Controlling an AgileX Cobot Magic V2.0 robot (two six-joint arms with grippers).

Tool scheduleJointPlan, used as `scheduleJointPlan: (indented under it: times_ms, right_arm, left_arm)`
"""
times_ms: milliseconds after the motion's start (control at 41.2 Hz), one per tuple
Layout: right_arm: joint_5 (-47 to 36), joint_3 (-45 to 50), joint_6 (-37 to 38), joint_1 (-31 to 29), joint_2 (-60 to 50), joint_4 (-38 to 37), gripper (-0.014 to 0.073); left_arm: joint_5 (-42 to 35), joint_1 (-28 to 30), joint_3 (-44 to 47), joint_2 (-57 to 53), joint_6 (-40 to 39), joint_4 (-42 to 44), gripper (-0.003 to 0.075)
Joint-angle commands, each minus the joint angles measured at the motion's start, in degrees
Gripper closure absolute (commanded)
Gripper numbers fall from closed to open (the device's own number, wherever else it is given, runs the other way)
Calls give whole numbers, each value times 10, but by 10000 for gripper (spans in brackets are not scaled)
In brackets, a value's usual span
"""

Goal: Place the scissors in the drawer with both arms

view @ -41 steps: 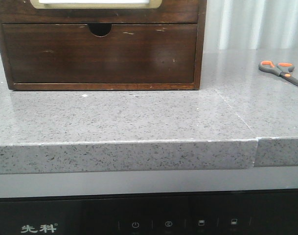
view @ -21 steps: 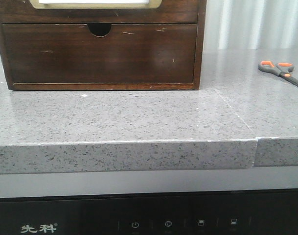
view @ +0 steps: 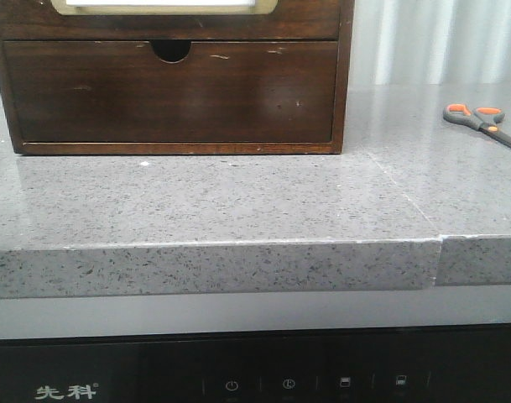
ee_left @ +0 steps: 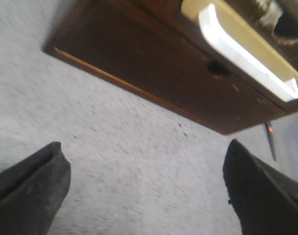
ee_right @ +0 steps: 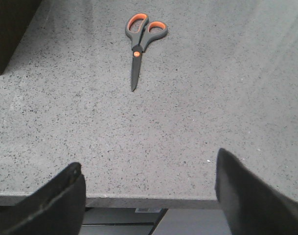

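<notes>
Front: scissors [view: 483, 124] flat on counter [view: 238, 201], far right of cabinet [view: 171, 84]; no arms visible, so clearances unknown.
Left wrist: left end effector [ee_left: 144, 191] spread, empty, facing drawer [ee_left: 246, 54], which looks closed. Blurred; handle could be missed.
Right wrist: right end effector [ee_right: 151, 196] spread, empty, well short of scissors. Flat blades may slip.

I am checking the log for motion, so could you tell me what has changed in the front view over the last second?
Nothing visibly changed. The scissors lie in the same spot on the grey countertop, right of the wooden cabinet, whose drawers remain shut. Neither arm appears in the front view.
</notes>
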Motion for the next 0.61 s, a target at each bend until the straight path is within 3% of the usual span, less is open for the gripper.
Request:
scheduleJointPlan:
  times_ms: [0,194,340,413,583]
  right_arm:
    - [-37,-19,0,-4,6,-12,22]
    - [-37,-19,0,-4,6,-12,22]
    - [-37,-19,0,-4,6,-12,22]
    - [-37,-19,0,-4,6,-12,22]
    - [-37,-19,0,-4,6,-12,22]
  left_arm:
    - [11,-5,-16,42,122,-160,103]
    - [53,-5,-16,116,298,-384,103]
    - [78,-5,-16,150,386,-499,103]
    - [97,-5,-16,164,419,-541,103]
    - [134,-5,-55,202,424,-542,103]
